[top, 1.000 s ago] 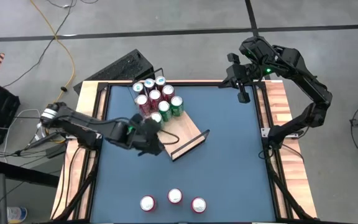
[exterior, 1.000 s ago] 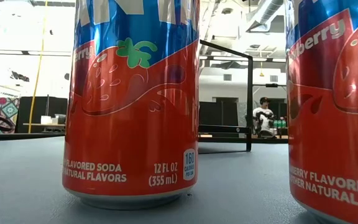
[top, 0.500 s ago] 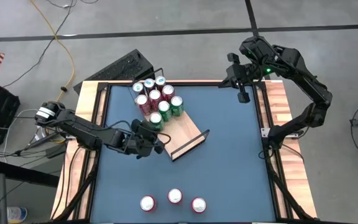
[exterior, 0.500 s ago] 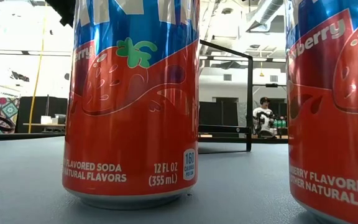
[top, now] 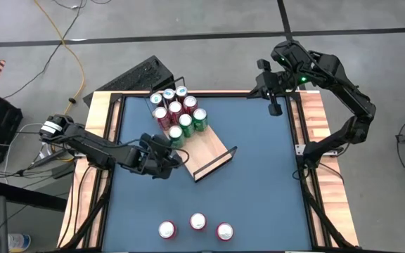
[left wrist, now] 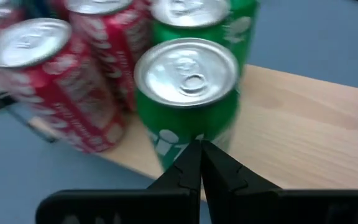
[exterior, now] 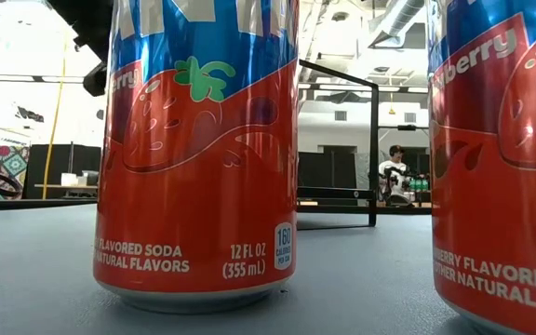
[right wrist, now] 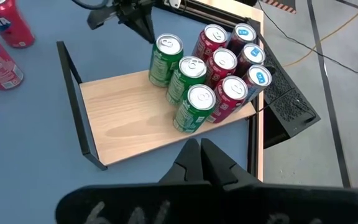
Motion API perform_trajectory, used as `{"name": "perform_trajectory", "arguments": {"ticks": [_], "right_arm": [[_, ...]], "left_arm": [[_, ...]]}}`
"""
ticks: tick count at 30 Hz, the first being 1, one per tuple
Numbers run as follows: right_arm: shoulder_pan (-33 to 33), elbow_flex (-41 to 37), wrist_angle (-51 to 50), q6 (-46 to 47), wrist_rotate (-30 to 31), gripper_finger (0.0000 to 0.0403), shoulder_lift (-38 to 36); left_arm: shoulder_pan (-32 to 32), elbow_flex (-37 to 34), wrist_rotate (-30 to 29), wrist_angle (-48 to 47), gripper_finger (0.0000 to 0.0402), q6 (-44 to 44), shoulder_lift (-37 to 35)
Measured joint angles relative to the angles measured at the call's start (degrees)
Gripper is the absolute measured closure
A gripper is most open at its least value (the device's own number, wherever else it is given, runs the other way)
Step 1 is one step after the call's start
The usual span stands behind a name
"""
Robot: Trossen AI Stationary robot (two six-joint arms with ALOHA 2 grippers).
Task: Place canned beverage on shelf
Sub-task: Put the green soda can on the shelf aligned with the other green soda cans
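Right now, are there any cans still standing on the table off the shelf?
Yes, three red cans stand on the blue table, apart from the shelf.

Table [top: 259, 183], blue top: wooden shelf [top: 209, 149] bearing nine cans [top: 178, 112]; three red cans [top: 197, 227] at near edge.

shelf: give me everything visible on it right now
The shelf is a flat rectangular light-wood board with thin black metal rails at its two ends, lying skewed on the blue table top near the far edge. Nine upright cans, red, green and blue-topped, crowd one end; the other end is bare wood. The left gripper, shut and empty, sits at the shelf's edge beside the nearest green can.
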Motion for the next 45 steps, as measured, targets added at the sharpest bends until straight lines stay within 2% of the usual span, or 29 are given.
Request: {"name": "perform_trajectory", "arguments": {"ticks": [7, 11, 15, 17, 22, 30, 45], "right_arm": [[0.0, 0.0, -0.01, 1.11, 0.0, 0.0403, 0.0], [0.0, 0.0, -0.03, 1.4, 0.0, 0.0403, 0.0], [0.0, 0.0, -0.03, 2.53, -0.02, 0.0403, 0.0], [0.0, 0.0, -0.06, 2.62, -0.02, 0.0403, 0.0], [0.0, 0.0, -0.03, 2.62, -0.02, 0.0403, 0.0], [0.0, 0.0, -0.05, 2.66, 0.0, 0.0403, 0.0], [0.0, 0.0, -0.08, 2.64, 0.0, 0.0403, 0.0]], "left_arm": [[0.0, 0.0, -1.75, -2.83, 0.0401, -3.89, 0.0], [-1.12, 0.6, 2.72, -0.07, 0.0401, -4.05, 0.0], [-3.49, 1.22, 3.83, 7.08, 0.0401, 2.36, 0.0], [-3.62, 1.22, 3.74, 7.24, 0.0401, 3.59, 0.19], [-0.54, -0.92, 2.41, 9.39, 0.0401, 3.09, 1.4], [2.08, -6.64, 3.96, 25.07, 0.0401, 8.54, 1.36], [6.05, -7.32, 2.39, 24.51, 0.0401, 12.08, 1.36]]}}
